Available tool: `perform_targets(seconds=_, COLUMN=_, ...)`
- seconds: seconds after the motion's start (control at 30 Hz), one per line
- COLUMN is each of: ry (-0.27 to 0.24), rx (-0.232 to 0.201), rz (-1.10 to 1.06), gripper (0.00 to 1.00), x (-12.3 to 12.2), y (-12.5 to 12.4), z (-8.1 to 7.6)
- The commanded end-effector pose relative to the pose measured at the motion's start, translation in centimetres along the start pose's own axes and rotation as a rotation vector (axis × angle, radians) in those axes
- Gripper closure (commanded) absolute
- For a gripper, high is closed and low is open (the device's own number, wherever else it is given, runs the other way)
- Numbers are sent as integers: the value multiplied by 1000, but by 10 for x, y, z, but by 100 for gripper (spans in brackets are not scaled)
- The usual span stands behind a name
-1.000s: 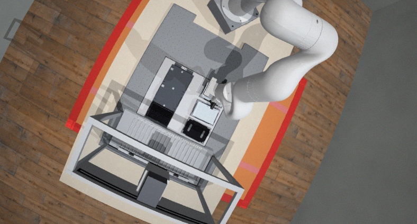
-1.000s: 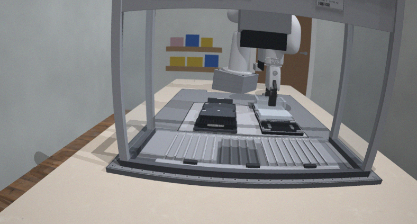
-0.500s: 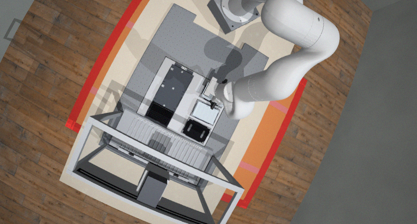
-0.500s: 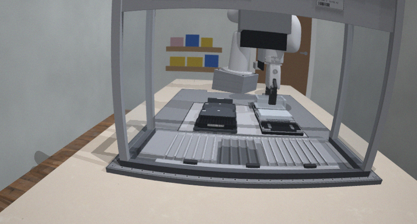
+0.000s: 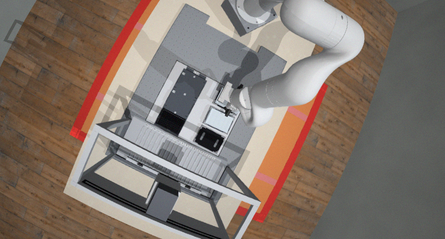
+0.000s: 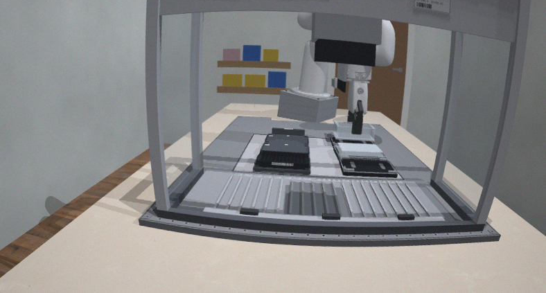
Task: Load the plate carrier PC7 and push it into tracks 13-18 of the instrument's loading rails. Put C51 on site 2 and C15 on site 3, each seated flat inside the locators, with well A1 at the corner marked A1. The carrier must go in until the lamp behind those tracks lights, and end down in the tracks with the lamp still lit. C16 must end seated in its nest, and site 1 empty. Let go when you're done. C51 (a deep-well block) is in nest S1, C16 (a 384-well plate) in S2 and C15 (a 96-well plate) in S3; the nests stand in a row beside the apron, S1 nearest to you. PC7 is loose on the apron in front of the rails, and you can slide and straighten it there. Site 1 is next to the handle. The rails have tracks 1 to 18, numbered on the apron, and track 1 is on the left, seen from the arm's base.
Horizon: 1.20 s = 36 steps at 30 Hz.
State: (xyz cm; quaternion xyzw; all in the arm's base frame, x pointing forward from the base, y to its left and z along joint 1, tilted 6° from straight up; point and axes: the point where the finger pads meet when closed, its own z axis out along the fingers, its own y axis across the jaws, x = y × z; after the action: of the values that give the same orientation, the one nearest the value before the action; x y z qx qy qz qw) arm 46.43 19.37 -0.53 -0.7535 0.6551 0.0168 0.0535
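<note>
C51 point(image 6: 352, 129) between the fingers point(image 6: 357, 120)

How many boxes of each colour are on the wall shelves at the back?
Pink boxes: 1
Blue boxes: 2
Yellow boxes: 3
Total: 6

A beige tabletop point(image 6: 114, 253) is carrying everything below my pincer point(image 6: 357, 120). Directly on it, a grey perforated deck plate point(image 5: 186, 38) is lying under my pincer, and the instrument's grey frame point(image 6: 154, 138) is standing beyond it, farther out from my base.
</note>
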Motion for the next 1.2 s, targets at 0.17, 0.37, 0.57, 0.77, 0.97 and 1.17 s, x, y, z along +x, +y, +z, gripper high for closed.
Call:
perform_targets(seconds=0.17, ry=1, rx=-1, rz=0, gripper=100, x=0, y=-1, z=-5)
perform_targets(seconds=0.37, ry=1, rx=-1, rz=0, gripper=100, x=0, y=-1, z=-6)
perform_targets(seconds=0.57, ry=1, rx=-1, rz=0, gripper=100, x=0, y=-1, z=-14)
perform_targets(seconds=0.77, ry=1, rx=-1, rz=0, gripper=100, x=0, y=-1, z=-21)
perform_targets(seconds=0.97, ry=1, rx=-1, rz=0, gripper=100, x=0, y=-1, z=-31)
perform_targets(seconds=1.17, ry=1, rx=-1, rz=0, gripper=100, x=0, y=-1, z=-41)
